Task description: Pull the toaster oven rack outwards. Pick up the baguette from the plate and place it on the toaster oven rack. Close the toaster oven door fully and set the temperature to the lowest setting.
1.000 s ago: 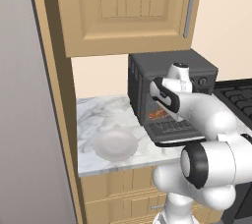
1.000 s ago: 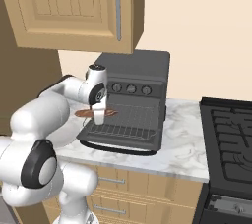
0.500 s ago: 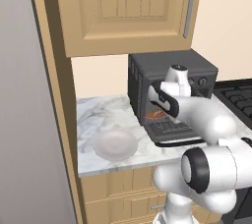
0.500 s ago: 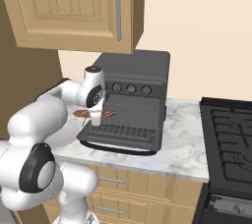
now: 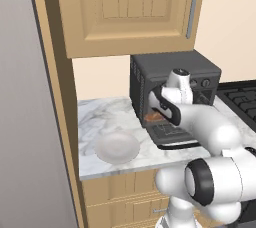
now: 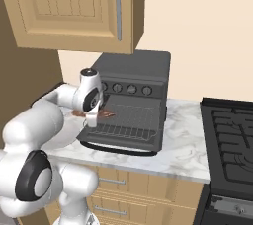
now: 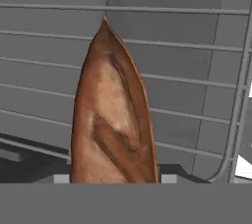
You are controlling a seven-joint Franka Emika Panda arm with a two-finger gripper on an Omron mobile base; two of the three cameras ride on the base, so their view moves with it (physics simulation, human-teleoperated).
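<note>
- One plate (image 5: pixel 117 147) sat nearest us on the marble counter (image 5: pixel 95 117), close to the counter's front edge and left of the toaster oven (image 5: pixel 172 74); we saw nothing on it.
- We saw the toaster oven door (image 6: pixel 121 142) dropped open and lying flat, reaching toward the counter's front edge, its bar handle facing us.
- Above the door, the toaster oven rack (image 6: pixel 131 120) stood pulled outward, its wire grid projecting from the oven's mouth.
- We found the gripper (image 6: pixel 92 119) at the rack's left edge, at the oven's left front corner, with the arm reaching in from the side.
- We saw the baguette (image 7: pixel 114 115) pointing away from the hand, its tip over the rack's (image 7: pixel 197 70) wires; in the right base view it lay across the rack's left edge (image 6: pixel 101 114).
- We could tell that the fingers were clenched on the loaf, as the tips were pressed against both sides of it.
- Farthest back, we noted the oven's knobs (image 6: pixel 131 89) in a row above the opening, and the wooden cabinet (image 6: pixel 74 7) overhead.
- A black stovetop (image 6: pixel 232 135) lay at the counter's right end.
</note>
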